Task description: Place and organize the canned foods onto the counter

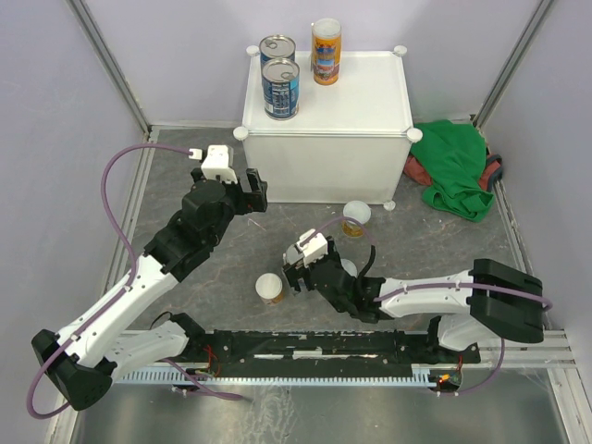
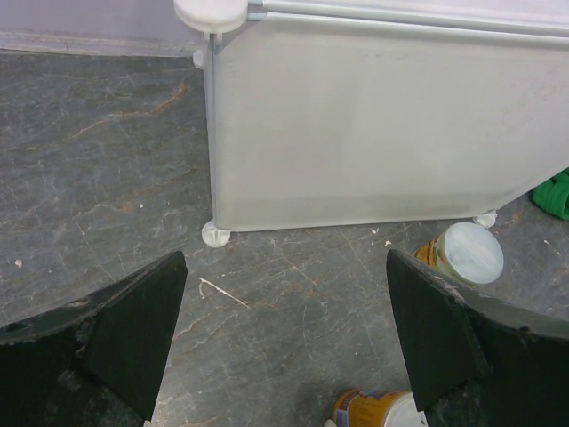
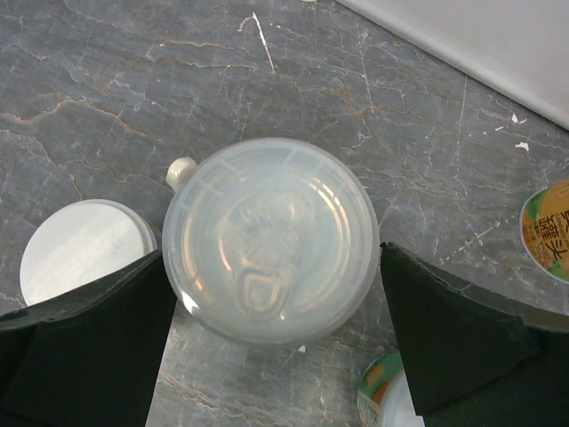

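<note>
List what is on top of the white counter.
Three upright cans: the nearer dark blue can partly covers the farther dark blue can, and an orange-labelled can stands beside them. The counter hides its inside behind opaque walls.

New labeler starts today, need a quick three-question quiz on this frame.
1. How many cans stand on the counter?
2. True or false: the left pincer holds a can.
3. What sits inside the right pincer? A a bottle; B a clear-lidded can; C nothing.

Key:
1. Three.
2. False: it is open and empty.
3. B.
</note>
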Robot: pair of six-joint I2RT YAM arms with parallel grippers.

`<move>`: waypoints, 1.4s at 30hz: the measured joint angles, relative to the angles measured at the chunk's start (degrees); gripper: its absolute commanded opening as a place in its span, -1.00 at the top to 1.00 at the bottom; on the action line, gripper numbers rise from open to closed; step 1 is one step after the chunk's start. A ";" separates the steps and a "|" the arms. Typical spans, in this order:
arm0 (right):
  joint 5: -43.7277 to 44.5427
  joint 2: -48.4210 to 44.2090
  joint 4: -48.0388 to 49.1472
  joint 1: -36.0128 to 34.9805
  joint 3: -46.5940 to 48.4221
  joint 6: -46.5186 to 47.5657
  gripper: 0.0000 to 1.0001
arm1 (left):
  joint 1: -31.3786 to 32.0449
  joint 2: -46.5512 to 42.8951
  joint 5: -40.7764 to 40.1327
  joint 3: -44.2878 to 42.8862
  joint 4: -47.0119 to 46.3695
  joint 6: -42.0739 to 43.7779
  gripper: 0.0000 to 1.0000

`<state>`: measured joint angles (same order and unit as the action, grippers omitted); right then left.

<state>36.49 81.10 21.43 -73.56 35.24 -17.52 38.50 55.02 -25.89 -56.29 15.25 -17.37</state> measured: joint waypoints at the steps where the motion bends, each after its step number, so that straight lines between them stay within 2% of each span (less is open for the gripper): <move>1: -0.35 0.46 0.61 0.31 0.17 0.13 -0.98 | 0.00 0.00 0.00 0.02 0.00 0.00 -0.99; 5: -1.64 1.92 2.43 1.31 0.44 0.81 -0.77 | 0.00 0.00 0.02 0.07 -0.35 0.00 -0.99; 9: -3.52 2.60 3.63 2.10 0.44 1.27 -0.40 | 0.00 0.00 0.02 0.09 -0.39 0.00 -0.99; 15: -5.92 2.60 4.35 2.49 0.44 1.29 0.33 | 0.00 -0.02 0.04 0.11 -0.39 0.00 -0.99; 19: -6.97 2.19 3.78 2.75 0.44 1.29 0.56 | 0.00 -0.11 0.04 0.11 -0.37 0.00 -0.99; 29: -9.46 -2.51 -3.69 2.73 0.44 2.32 0.81 | 0.00 -1.09 0.04 0.11 -0.37 0.00 -0.99; 42: -9.25 -10.56 -13.77 1.60 9.27 6.71 0.87 | 0.00 -2.32 -0.02 0.11 -0.35 0.02 -0.99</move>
<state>27.24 70.54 7.66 -71.96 44.51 -10.81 38.50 52.71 -25.91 -56.18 14.90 -17.34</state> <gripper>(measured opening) 0.733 0.992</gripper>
